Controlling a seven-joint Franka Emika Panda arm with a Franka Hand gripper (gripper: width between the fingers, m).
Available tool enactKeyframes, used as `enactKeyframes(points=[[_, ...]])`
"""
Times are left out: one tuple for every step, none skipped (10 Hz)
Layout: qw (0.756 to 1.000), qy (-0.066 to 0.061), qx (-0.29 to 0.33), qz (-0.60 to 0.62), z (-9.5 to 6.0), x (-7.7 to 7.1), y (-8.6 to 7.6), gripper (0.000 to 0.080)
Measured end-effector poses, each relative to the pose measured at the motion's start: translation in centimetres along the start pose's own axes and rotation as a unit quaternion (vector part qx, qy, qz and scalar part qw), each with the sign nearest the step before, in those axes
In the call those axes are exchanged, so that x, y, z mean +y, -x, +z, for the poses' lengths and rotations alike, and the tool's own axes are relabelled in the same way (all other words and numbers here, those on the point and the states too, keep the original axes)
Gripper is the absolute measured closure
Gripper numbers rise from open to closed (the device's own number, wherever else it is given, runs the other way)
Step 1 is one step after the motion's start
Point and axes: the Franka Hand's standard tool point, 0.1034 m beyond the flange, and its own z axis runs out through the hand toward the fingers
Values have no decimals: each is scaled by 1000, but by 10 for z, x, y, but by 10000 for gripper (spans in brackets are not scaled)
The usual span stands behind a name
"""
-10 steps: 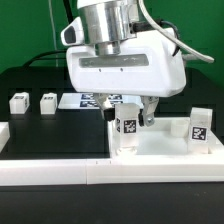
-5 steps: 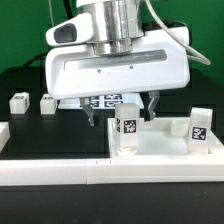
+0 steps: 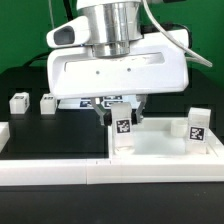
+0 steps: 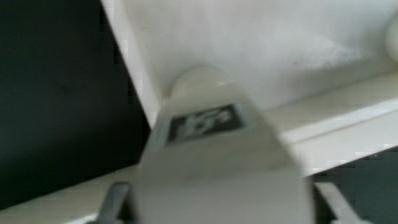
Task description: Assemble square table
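In the exterior view, my gripper (image 3: pixel 119 112) hung low over the near corner of the white table top (image 3: pixel 160 150). One leg block (image 3: pixel 124 130) stood upright on that corner, with its tag facing the camera. My two fingers (image 3: pixel 102 113) were set apart, one on each side of the top of that leg block. They were very near it, but I could not tell if they touched it or held it.

A second leg block (image 3: pixel 198 125) stood upright on the table top, toward the exterior view's right. Two more small leg blocks (image 3: pixel 18 101) (image 3: pixel 47 103) sat on the black table (image 3: pixel 50 135), toward the exterior view's left and well apart from me. The marker board (image 3: pixel 72 100) lay flat behind my gripper, partly hidden by it. A long white border rail (image 3: pixel 60 172) ran along the front.

In the wrist view, I looked down along the leg block (image 4: pixel 205 122) and saw its tag. It filled the space between my fingers (image 4: pixel 118 203). Part of the table top (image 4: pixel 267 40) showed beyond it, with the black table (image 4: pixel 54 100) beside it.
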Motion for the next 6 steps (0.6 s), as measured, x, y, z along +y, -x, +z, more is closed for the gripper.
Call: enactKeyframes(points=[[1000,0,0,21,0,0,0,511],[998,0,0,59,0,0,0,511],[996,0,0,93,0,0,0,511],[991,0,0,131,0,1,0,511],[982,-1,-6,187,2,2,-4,511],[954,1,-17,298,3,3,-5,511]])
